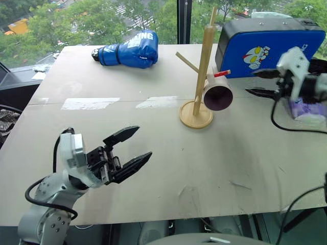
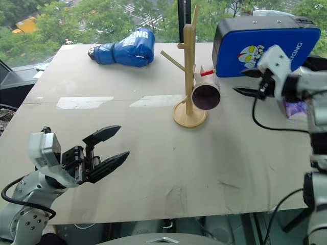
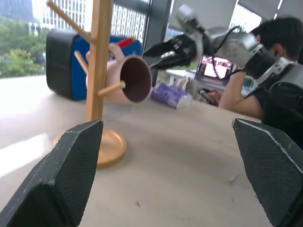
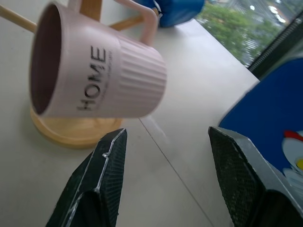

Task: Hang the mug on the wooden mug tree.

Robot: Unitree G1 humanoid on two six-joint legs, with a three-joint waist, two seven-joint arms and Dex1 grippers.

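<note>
Mug (image 1: pixel 217 94) hangs by its handle on the red-tipped peg of the mug tree (image 1: pixel 200 71), mouth tilted outward. Right gripper (image 1: pixel 261 82) beside the tree, fingers apart, empty. Left gripper (image 1: pixel 129 150) well clear, spread wide, empty. Hanging looks done; only withdrawal left.

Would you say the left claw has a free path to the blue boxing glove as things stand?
Probably yes. The left claw stands open over bare table, and nothing lies between it and the blue boxing glove at the far edge; the wooden mug tree stands off to the side.
</note>
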